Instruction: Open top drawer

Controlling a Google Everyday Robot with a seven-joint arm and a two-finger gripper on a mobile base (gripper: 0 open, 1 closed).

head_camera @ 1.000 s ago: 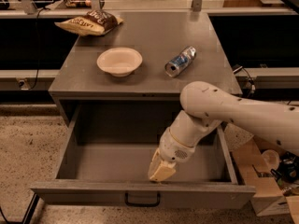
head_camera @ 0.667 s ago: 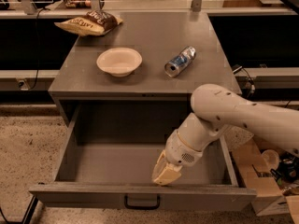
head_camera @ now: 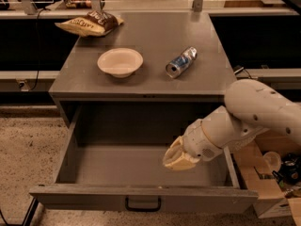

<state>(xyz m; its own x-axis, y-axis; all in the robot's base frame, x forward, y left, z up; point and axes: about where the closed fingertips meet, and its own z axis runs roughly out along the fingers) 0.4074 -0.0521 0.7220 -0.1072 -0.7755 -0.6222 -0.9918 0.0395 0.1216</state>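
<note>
Top drawer [head_camera: 122,166] pulled wide open beneath the grey worktop [head_camera: 155,36], gripper [head_camera: 169,161] hovering over its right interior, jaws closed on nothing, bowl [head_camera: 120,61], crushed can [head_camera: 181,62], chip bag [head_camera: 89,23] on worktop.

Legible text: none. Chip bag [head_camera: 89,23], behind and left of the bowl [head_camera: 120,61]: printed front, lettering unreadable. Can [head_camera: 181,62], right of the bowl: blue label, unreadable. Gripper [head_camera: 178,157], in front of the bowl and to its right: no legible markings.
</note>
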